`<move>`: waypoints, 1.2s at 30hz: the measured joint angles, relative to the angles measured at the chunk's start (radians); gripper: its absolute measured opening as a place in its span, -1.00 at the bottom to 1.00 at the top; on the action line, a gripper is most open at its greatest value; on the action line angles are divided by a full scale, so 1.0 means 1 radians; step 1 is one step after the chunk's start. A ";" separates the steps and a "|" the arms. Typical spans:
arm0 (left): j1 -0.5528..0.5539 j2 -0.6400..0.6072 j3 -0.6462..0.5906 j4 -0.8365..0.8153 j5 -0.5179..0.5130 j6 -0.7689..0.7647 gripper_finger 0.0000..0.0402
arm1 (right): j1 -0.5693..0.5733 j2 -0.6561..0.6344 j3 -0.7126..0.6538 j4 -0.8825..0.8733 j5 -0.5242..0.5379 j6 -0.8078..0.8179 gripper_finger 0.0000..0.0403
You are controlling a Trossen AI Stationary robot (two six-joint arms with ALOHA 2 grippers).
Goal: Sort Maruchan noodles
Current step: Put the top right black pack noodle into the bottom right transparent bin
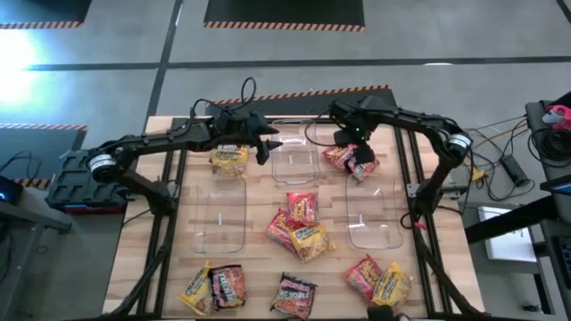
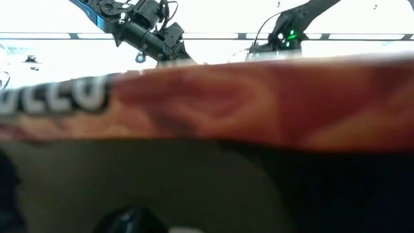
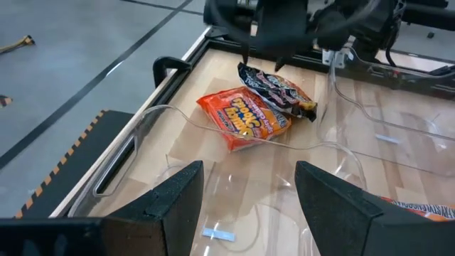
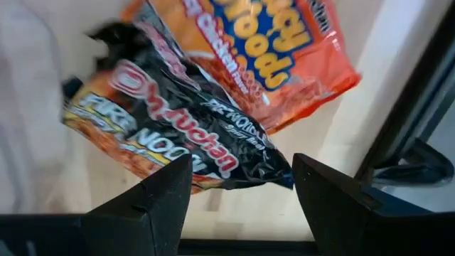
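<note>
A dark Maruchan packet [image 4: 178, 128] lies partly over a red one [image 4: 284, 50] on the table at the far right, between the middle clear bin [image 1: 296, 169] and the right clear bin [image 1: 375, 223]. My right gripper [image 1: 357, 150] hangs open just above them, pointing down, with its fingers over the dark packet [image 3: 277, 89]. My left gripper [image 1: 265, 147] is open and empty over the middle bin's far left corner, and it faces the red packet [image 3: 242, 117]. A yellow packet [image 1: 229, 159] lies at the far end of the left bin [image 1: 219, 218].
Red and yellow packets [image 1: 299, 227] are heaped at the table's middle. More packets lie along the near edge at left [image 1: 214, 287], centre [image 1: 294, 294] and right [image 1: 379, 281]. One packet [image 2: 207, 103] lies right in front of the low camera and blocks most of its view.
</note>
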 joint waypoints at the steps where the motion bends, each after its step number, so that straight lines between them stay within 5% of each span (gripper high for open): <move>1: 0.000 0.000 0.000 0.000 -0.002 0.000 0.03 | -0.005 0.016 0.000 -0.002 0.000 -0.016 0.15; 19: 0.049 -0.002 0.000 0.004 -0.003 0.016 0.03 | -0.040 0.103 -0.002 0.006 -0.005 -0.197 0.02; 36: 0.077 -0.002 0.000 0.003 -0.003 0.062 0.03 | -0.040 0.142 -0.023 -0.013 -0.081 -0.201 0.00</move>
